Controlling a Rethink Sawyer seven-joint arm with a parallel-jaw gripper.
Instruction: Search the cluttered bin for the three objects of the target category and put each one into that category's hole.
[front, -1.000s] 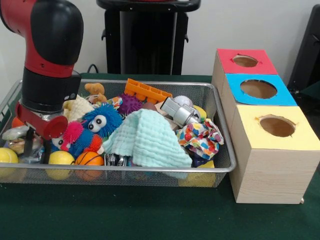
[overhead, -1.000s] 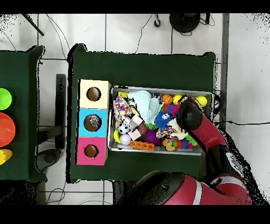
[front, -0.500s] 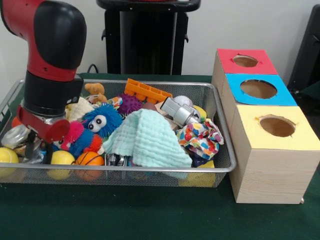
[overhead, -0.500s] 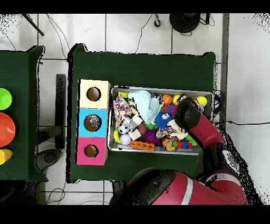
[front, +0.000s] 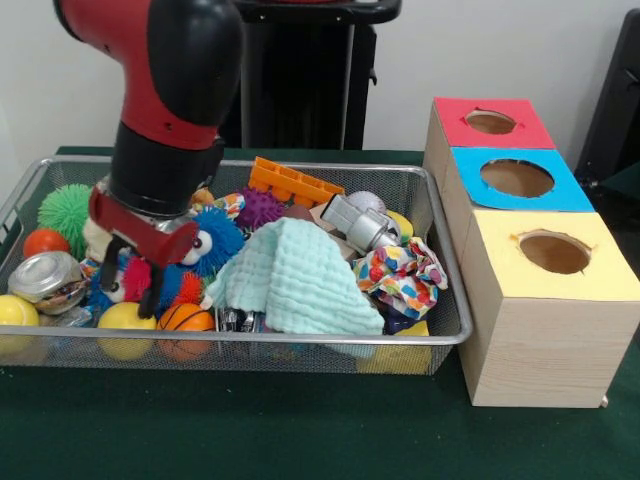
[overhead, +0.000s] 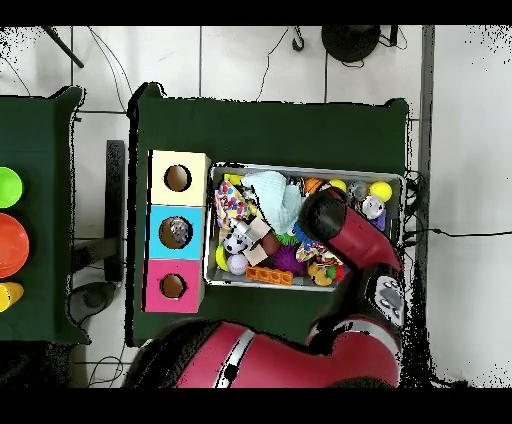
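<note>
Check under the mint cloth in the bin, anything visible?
The mint cloth drapes over the pile. A dark patterned item pokes out at its lower edge, a multicolored polka-dot fabric beside it. Whatever lies beneath its middle is hidden.

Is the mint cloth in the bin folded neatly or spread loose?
Spread loose: the mint cloth drapes rumpled over toys in the wire bin.

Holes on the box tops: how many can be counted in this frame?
3, one per box in the row beside the bin: red hole farthest from the camera, blue hole in the middle, yellow hole nearest. None appears hidden.
</note>
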